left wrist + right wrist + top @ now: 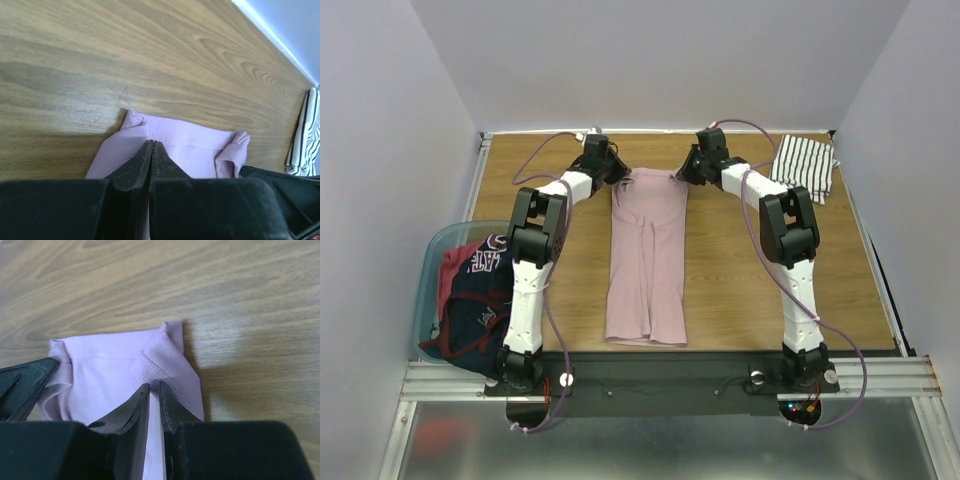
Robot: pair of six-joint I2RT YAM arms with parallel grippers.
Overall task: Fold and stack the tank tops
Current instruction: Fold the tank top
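A lab test booth (plain walls (pixel 670 60) box the table (pixel 740 280)).

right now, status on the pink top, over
Left gripper and right gripper shut on pink tank top, far end. Folded lengthwise. Striped top far right, clear.

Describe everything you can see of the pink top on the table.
The pink top is plain dusty-pink soft cloth, ribbed at the edges, folded lengthwise into a long narrow strip. It lies flat on the wooden table, running from the near edge toward the far side, rumpled at its far end. There the left tool and right tool are each closed on a far corner. Nothing else touches it.
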